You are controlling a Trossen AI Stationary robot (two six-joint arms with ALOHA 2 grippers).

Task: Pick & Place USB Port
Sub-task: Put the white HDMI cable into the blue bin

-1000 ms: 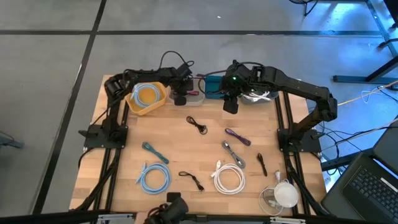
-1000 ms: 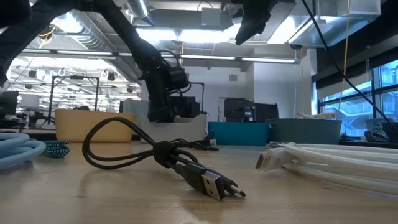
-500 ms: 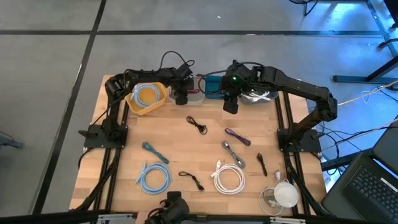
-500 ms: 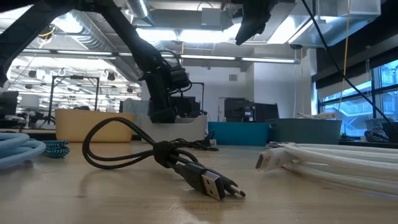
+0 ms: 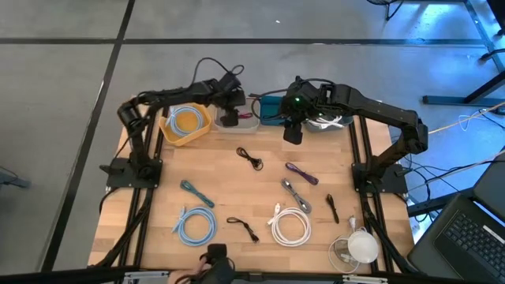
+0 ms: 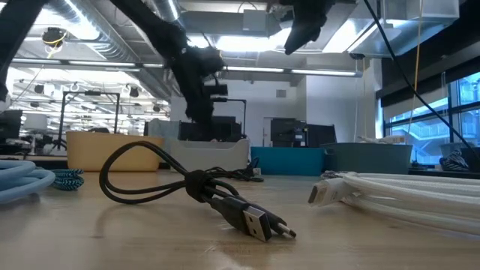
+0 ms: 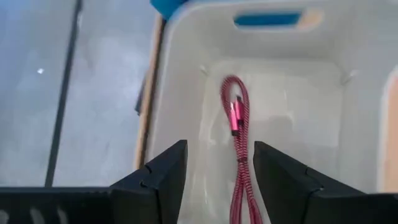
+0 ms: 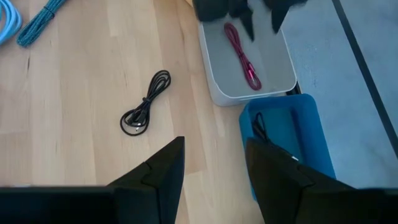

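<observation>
A pink braided USB cable [image 7: 239, 143] lies stretched out on the floor of the white bin [image 7: 180, 74], which stands at the table's far edge [image 5: 246, 128]. My left gripper [image 7: 217, 180] hangs open just above that bin, one finger on each side of the cable's line, touching nothing. It also shows in the high view [image 5: 229, 118] and the low view [image 6: 199, 112]. My right gripper [image 5: 292, 134] hovers open and empty over the table near the blue bin [image 5: 271, 108]. Its wrist view shows the cable [image 8: 242, 59] inside the white bin [image 8: 214, 87].
A yellow bin [image 5: 185, 124] stands left of the white one, and a grey bin [image 5: 327, 120] with white cables stands at the far right. Several coiled cables lie on the wood: black [image 5: 251, 158], purple [image 5: 301, 173], grey [image 5: 296, 195], white [image 5: 289, 226], blue [image 5: 196, 225], teal [image 5: 196, 192].
My left gripper has risen from inside the white bin to just above it, and that arm's elbow has swung toward the table's left edge. My right arm has kept still.
</observation>
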